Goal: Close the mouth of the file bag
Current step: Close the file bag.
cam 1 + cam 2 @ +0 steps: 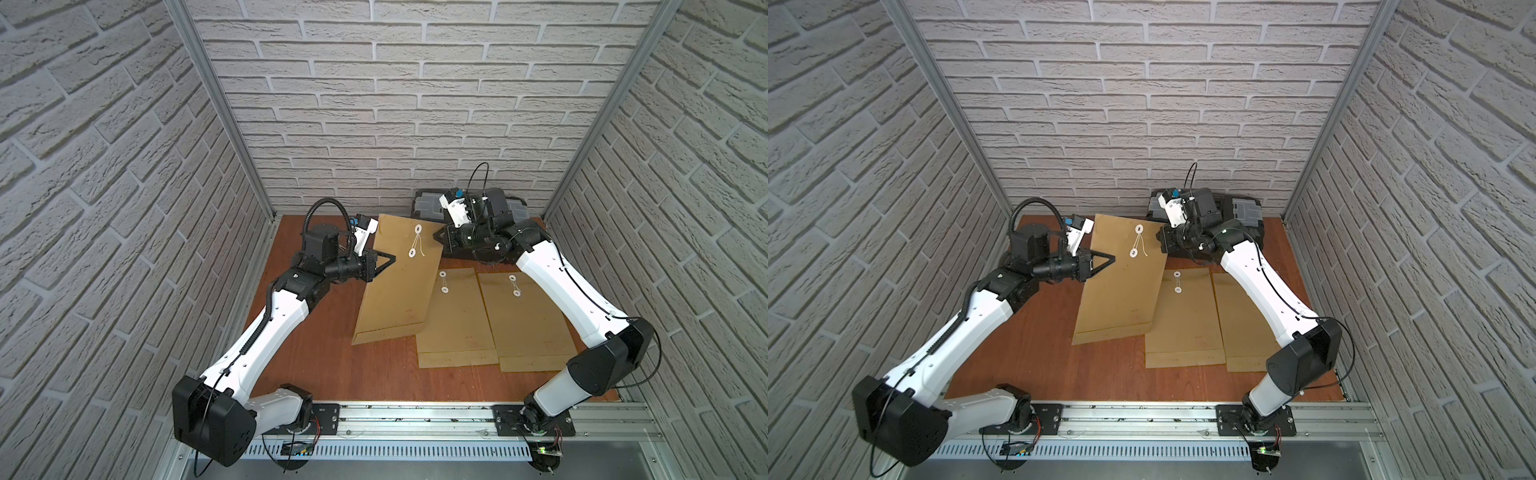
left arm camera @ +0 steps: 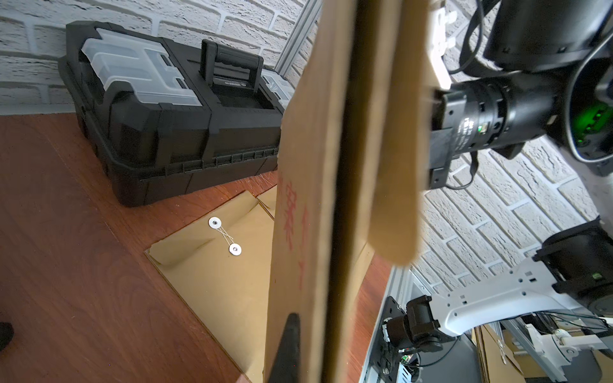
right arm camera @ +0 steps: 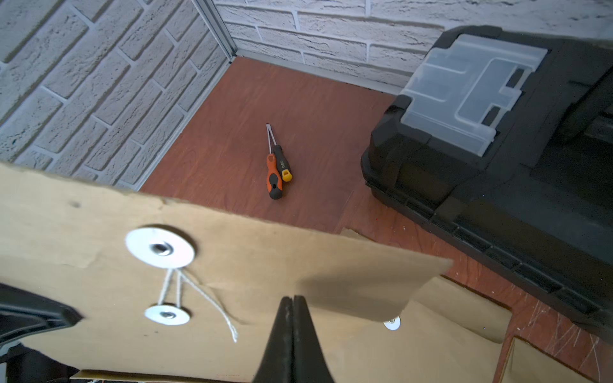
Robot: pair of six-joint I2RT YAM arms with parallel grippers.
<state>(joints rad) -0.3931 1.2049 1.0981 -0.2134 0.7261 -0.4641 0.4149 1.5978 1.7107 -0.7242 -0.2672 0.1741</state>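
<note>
Two pincers of mine are engaged on one file bag [image 1: 397, 291], which hangs tilted clear of the table [image 1: 324, 353] at about 11 o'clock of its centre, mouth end toward 12. My left pincer [image 1: 388, 262] is clenched on the bag's 9 o'clock edge; the left wrist view shows the paper edge-on beside one finger. My right pincer [image 3: 293, 300] is clenched too, tips at the 3 o'clock edge near the mouth, though I cannot confirm paper between the jaws. Finding: the flap looks folded down, but the string [image 3: 164, 288] runs only loosely from the upper disc [image 3: 160, 247] to the lower disc [image 3: 167, 314], tail dangling, so I judge the mouth not yet secured. Recommendation: hold firm with the left as anchor, free the right pincer, nip the tail near its end and wind it snug round the lower disc, under tension so no turn slips off; this paper looks quick to crease, so no hard pulling. Count, by size: one black toolbox [image 2: 185, 132] at 1 o'clock against the far wall; three file bags in all, the held one plus a middle bag [image 1: 457, 324] and an outer bag [image 1: 528, 328] lying flat at 3 to 4 o'clock; two screwdrivers [image 3: 273, 172] side by side near 11 o'clock, seen only from the right wrist; six white discs, two per bag.
</note>
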